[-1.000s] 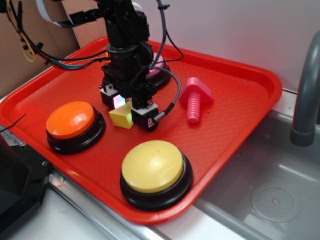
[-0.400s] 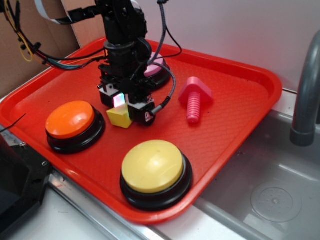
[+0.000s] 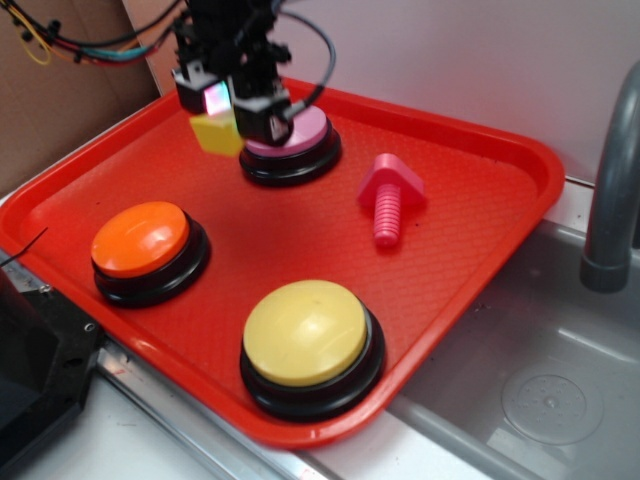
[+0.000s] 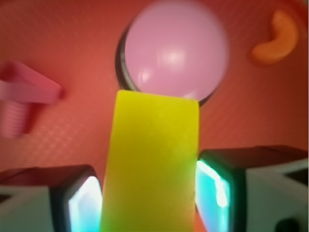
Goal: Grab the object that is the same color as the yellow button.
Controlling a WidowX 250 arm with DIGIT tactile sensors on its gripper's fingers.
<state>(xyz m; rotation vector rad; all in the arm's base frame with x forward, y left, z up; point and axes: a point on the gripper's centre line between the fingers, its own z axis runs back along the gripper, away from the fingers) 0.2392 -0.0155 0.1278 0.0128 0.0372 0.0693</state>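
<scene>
Exterior view: hand (image 3: 222, 108) is closed on the yellow block (image 3: 217, 134), holding it clear above the red tray (image 3: 480, 200), left of the pink button (image 3: 292, 135). Wrist view shows both fingers (image 4: 82, 200) pressed against the block's sides.

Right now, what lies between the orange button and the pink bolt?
Only bare red tray, as the exterior view shows; nothing sits between the orange button and the pink bolt. The yellow block is lifted, clamped in the fingers.
</scene>
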